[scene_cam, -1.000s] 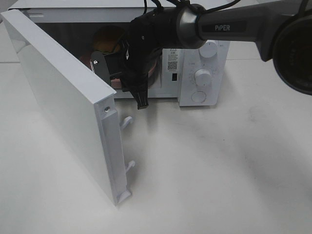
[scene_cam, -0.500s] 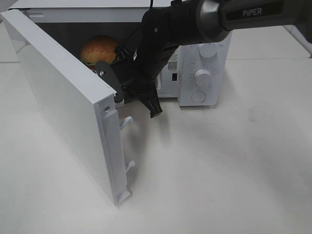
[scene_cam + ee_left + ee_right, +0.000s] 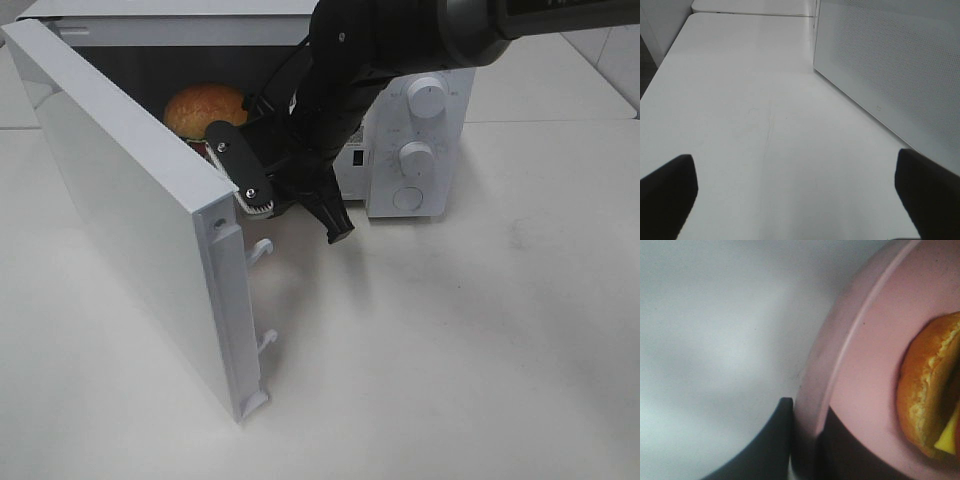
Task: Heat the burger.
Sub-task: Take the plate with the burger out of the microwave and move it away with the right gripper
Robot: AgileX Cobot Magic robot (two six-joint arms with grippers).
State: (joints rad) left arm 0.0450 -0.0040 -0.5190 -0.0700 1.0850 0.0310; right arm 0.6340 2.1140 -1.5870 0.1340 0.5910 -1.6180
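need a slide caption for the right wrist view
Right gripper clamped on the rim of a flat pink round plate carrying a golden-brown bun burger.

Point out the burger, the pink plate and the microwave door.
burger (image 3: 205,105): exterior high view, top of bun.
pink plate (image 3: 875,335): right wrist view, bare surface inside rim.
microwave door (image 3: 130,220): exterior high view, outer panel.

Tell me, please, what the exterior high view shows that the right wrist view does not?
Only the exterior high view shows the white microwave with its door swung open, its two knobs, the table and the right arm reaching in at the opening. Only the right wrist view shows the pink plate under the burger, with the right hand shut on the plate's rim. Both show the burger; the exterior view gives its bun top inside the microwave.
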